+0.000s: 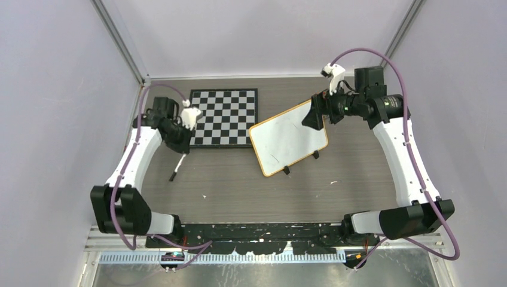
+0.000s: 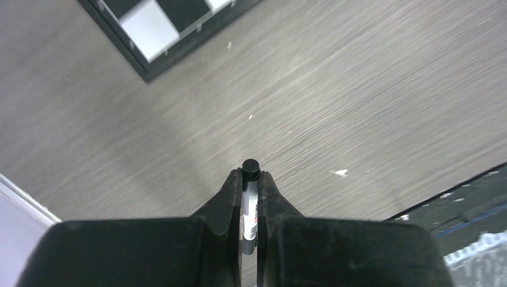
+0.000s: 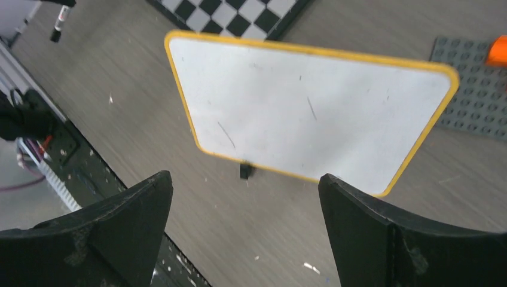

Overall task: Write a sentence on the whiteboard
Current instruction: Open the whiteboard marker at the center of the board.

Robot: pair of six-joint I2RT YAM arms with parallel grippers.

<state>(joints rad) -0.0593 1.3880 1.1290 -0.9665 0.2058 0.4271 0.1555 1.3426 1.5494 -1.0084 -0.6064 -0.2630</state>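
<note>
1. My left pincer (image 2: 251, 179) is clamped tight on a marker (image 2: 250, 203). Both its dark ends and the white barrel between them show between my fingers.
2. From above, the marker points out of that pincer toward 7 o'clock. I cannot tell whether its tip touches the table (image 1: 251, 185).
3. My right pincer (image 3: 244, 179) stands wide, holding nothing. Both its fingers are cut off by the bottom of the wrist view.
4. The whiteboard (image 3: 311, 101) sits near the table's middle, at 3 o'clock from my left pincer, turned askew on small black feet. It bears a few thin dark strokes, too faint to read.
5. From above, my right pincer covers the whiteboard's 1 o'clock corner. I cannot tell whether they touch. The wrist view shows the whiteboard out ahead of the fingers, not between them.
6. The chessboard (image 1: 224, 116) lies at 10 o'clock from the whiteboard, just beside its yellow rim. The left wrist view shows only one of its corners.
7. At 3 o'clock in the right wrist view a grey studded plate (image 3: 472, 89) and an orange block (image 3: 497, 49) are cut off by the frame.
8. A stretch of grey tabletop with white specks runs from both boards toward 6 o'clock, ending at the black rail (image 1: 263, 230). Walls stand at 9, 12 and 3 o'clock, and my left arm is close to the 9 o'clock one.
</note>
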